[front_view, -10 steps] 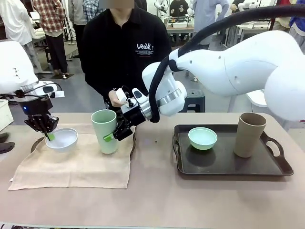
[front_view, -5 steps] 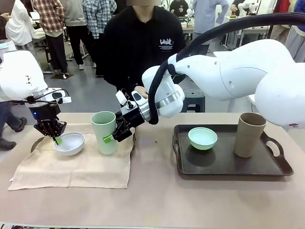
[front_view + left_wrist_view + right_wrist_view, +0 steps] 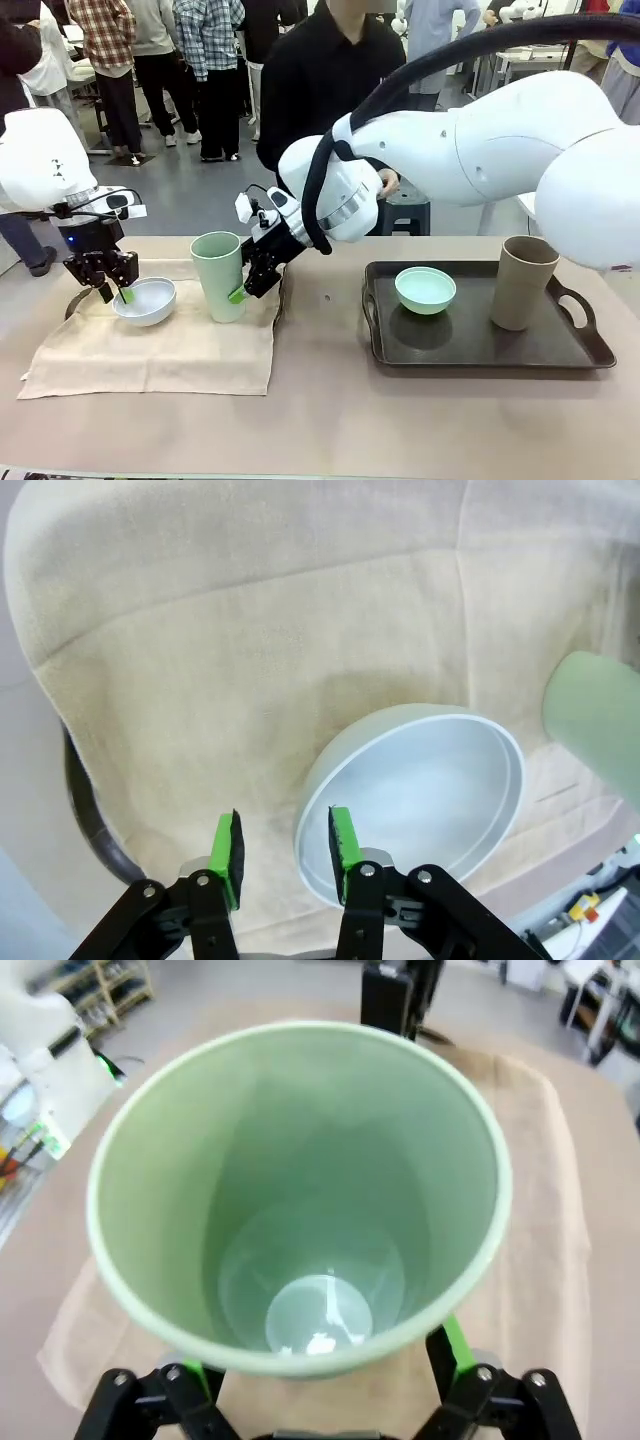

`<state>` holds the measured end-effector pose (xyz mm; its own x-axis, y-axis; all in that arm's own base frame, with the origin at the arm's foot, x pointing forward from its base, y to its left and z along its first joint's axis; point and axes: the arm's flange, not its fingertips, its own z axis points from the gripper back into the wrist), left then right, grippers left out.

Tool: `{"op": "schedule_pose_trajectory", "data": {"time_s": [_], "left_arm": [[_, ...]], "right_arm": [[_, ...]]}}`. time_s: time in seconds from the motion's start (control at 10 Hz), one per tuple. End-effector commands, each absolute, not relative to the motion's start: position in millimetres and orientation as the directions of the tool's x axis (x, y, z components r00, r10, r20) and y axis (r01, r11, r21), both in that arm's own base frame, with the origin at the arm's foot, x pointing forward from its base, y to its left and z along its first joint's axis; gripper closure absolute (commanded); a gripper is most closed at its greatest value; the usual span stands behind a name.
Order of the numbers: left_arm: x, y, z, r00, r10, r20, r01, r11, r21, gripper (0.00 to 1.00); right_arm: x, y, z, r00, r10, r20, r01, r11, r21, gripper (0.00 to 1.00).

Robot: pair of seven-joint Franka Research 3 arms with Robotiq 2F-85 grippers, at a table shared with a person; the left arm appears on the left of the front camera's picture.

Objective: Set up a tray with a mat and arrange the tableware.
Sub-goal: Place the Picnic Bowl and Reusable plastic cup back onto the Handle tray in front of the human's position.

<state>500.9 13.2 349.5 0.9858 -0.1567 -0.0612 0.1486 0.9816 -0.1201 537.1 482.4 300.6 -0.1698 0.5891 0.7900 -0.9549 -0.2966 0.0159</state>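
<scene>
Left claw (image 3: 285, 850) gapes astride the white bowl (image 3: 415, 790)'s rim; right claw (image 3: 322, 1365) gapes round the green cup (image 3: 300, 1200). Mint bowl (image 3: 425, 289) and tan cup (image 3: 524, 282) make two of each.

Left half of the table (image 3: 400, 425): a mat (image 3: 150, 355) draped over a tray (image 3: 71, 303), with a bowl (image 3: 146, 301) on its left part and a cup (image 3: 217, 278) just right of it. Right half: a second tray (image 3: 470, 345) holding a second bowl (image 3: 425, 289) at left and a second cup (image 3: 523, 283) at right, well apart
</scene>
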Motion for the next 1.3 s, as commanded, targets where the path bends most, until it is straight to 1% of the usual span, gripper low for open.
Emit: {"op": "schedule_pose_trajectory", "data": {"time_s": [0.0,0.2,0.3,0.4,0.5,0.7,0.8,0.9,1.0,1.1,1.2], "left_arm": [[500.4,16.9,358.7,0.988,-0.136,-0.078,0.126,0.985,-0.115,0.45],[496.5,22.4,368.7,0.988,-0.13,-0.078,0.121,0.986,-0.112,0.25],[493.0,25.0,376.3,0.988,-0.132,-0.077,0.123,0.986,-0.116,0.28],[486.2,27.6,389.5,0.988,-0.137,-0.068,0.129,0.985,-0.114,0.28],[480.8,26.9,406.3,0.987,-0.155,-0.041,0.15,0.984,-0.099,0.28],[469.5,17.0,444.9,0.978,-0.207,0.017,0.207,0.976,-0.065,0.28],[461.6,7.7,460.7,0.972,-0.229,0.042,0.231,0.972,-0.044,0.28],[453.3,-5.0,474.8,0.961,-0.272,0.053,0.274,0.961,-0.025,0.28],[446.2,-17.0,485.7,0.947,-0.319,0.041,0.319,0.948,-0.007,0.28],[439.2,-29.0,500.2,0.936,-0.349,0.033,0.349,0.937,0.018,0.28],[431.2,-39.0,517.1,0.93,-0.366,0.036,0.364,0.93,0.061,0.28]], "right_arm": [[516.2,467.9,320.1,-0.13,0.687,0.715,-0.969,-0.24,0.055,0.0],[499.4,449.9,338.7,-0.069,0.715,0.696,-0.974,-0.2,0.108,0.0],[489.1,439.2,350.7,-0.035,0.73,0.683,-0.972,-0.184,0.147,0.0],[478.4,424.2,365.4,0.019,0.751,0.66,-0.973,-0.139,0.185,0.0],[470.6,407.7,381.6,0.1,0.774,0.625,-0.975,-0.05,0.218,0.0],[457.8,367.8,420.3,0.395,0.789,0.471,-0.909,0.261,0.324,0.0],[454.5,349.0,441.9,0.551,0.742,0.381,-0.832,0.455,0.317,0.0],[446.6,337.1,467.6,0.662,0.699,0.271,-0.749,0.598,0.285,0.0],[438.9,336.9,492.1,0.713,0.682,0.162,-0.697,0.667,0.261,0.0],[429.7,342.4,520.4,0.743,0.668,0.046,-0.655,0.711,0.256,0.0],[422.6,346.7,551.9,0.784,0.619,-0.039,-0.598,0.771,0.219,0.0]]}}
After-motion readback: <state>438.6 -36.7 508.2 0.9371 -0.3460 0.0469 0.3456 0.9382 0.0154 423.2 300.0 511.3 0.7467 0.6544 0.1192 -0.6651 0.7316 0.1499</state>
